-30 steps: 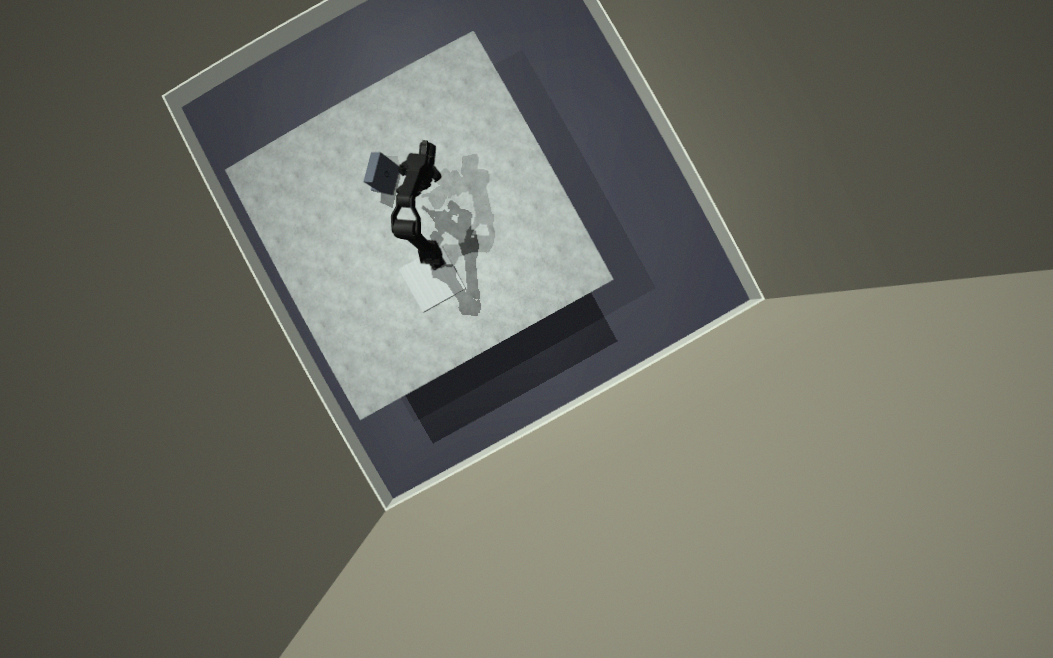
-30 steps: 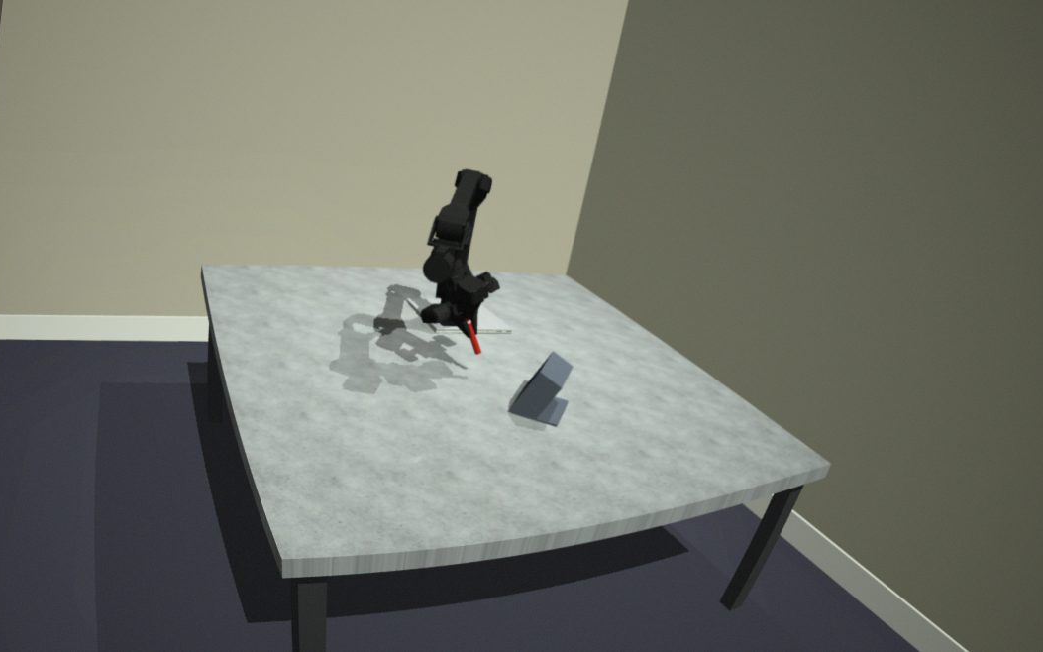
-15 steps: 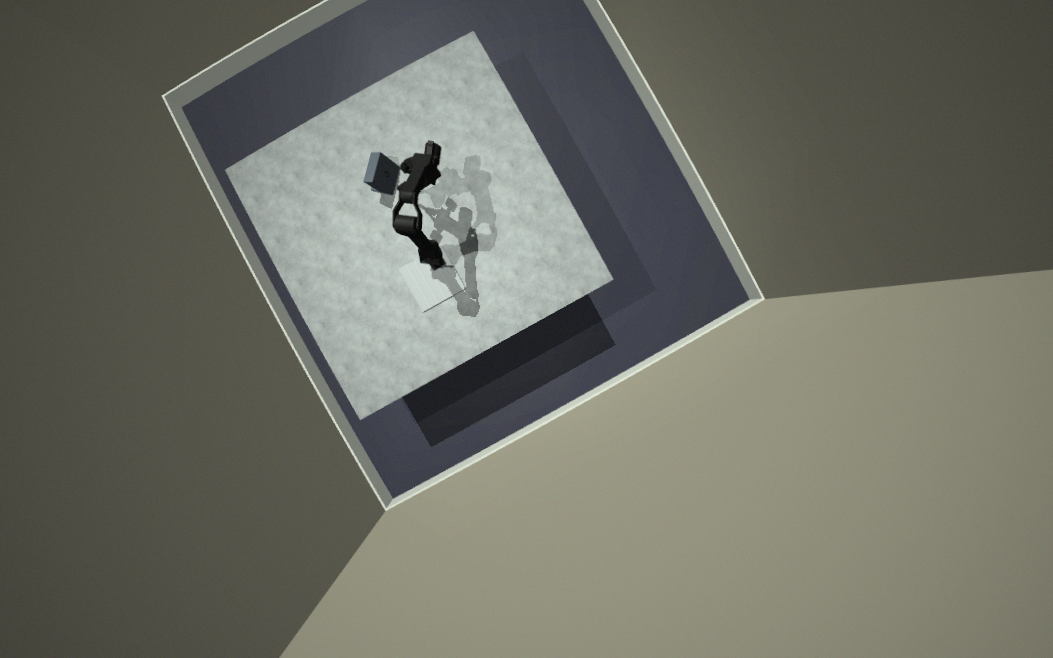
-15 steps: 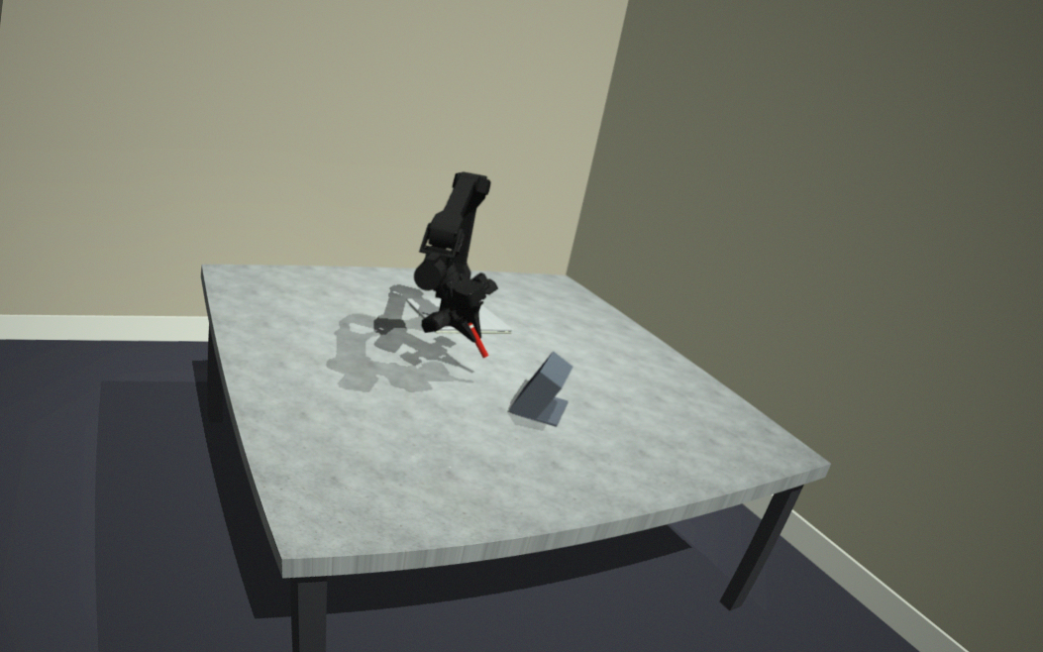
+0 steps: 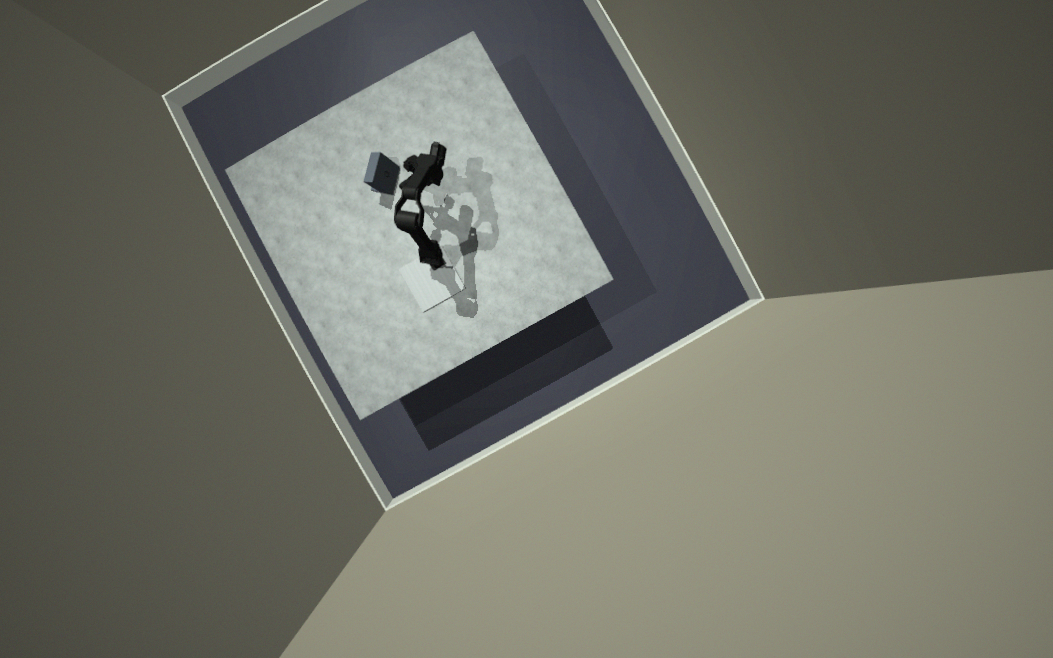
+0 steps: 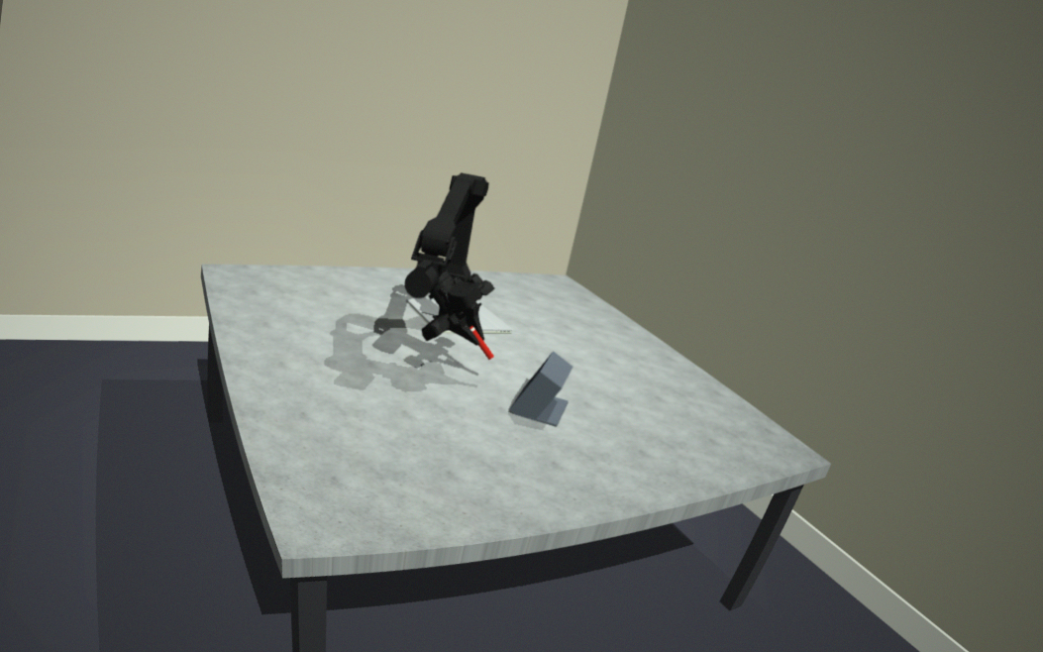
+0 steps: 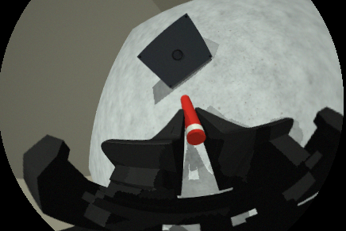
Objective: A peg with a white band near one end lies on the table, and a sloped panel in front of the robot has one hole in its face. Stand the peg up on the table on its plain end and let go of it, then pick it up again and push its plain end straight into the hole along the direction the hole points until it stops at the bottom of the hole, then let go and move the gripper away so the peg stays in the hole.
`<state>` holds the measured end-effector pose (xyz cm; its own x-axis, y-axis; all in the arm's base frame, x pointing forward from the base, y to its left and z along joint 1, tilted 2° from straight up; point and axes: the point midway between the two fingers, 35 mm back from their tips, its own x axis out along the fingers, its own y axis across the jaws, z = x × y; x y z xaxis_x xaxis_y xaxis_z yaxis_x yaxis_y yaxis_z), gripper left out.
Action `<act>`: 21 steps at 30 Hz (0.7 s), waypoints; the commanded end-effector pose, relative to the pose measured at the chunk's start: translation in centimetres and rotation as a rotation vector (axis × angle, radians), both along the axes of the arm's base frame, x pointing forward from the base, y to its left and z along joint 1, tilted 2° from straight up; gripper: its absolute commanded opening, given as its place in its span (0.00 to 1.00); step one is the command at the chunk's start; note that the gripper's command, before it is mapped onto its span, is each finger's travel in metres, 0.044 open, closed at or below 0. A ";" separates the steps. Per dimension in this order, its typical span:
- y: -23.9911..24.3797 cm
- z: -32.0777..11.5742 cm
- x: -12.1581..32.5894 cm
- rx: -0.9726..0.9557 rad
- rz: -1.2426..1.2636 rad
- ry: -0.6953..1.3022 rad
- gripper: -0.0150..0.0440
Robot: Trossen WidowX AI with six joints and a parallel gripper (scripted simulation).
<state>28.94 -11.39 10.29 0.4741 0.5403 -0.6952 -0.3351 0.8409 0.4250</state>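
Note:
My gripper (image 7: 189, 111) is shut on the red peg (image 7: 190, 109) (image 6: 482, 343), which is tilted and held above the table. In the wrist view the peg's white-banded end is nearest the camera and its plain end points away, toward the sloped panel (image 7: 174, 38) (image 6: 541, 386) (image 5: 375, 170). The panel is dark grey-blue, with one round hole (image 7: 177, 55) near the middle of its face. There is a gap between the peg's plain end and the panel. In the top view the arm hides the peg.
The grey table (image 5: 309, 269) (image 6: 428, 478) carries the panel and the arm. A thin pale plate (image 5: 429, 287) lies at the arm's base. The arm's shadows fall on the table beside it. In the exterior view the panel stands nearer the camera than the gripper.

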 end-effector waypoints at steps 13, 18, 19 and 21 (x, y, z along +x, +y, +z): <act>-0.6 0.0 1.1 0.090 -0.009 -0.137 0.25; -0.6 0.0 1.4 0.102 -0.012 -0.157 0.25; -0.6 0.0 1.4 0.102 -0.013 -0.159 0.25; -0.6 -0.1 1.6 0.104 -0.015 -0.164 0.25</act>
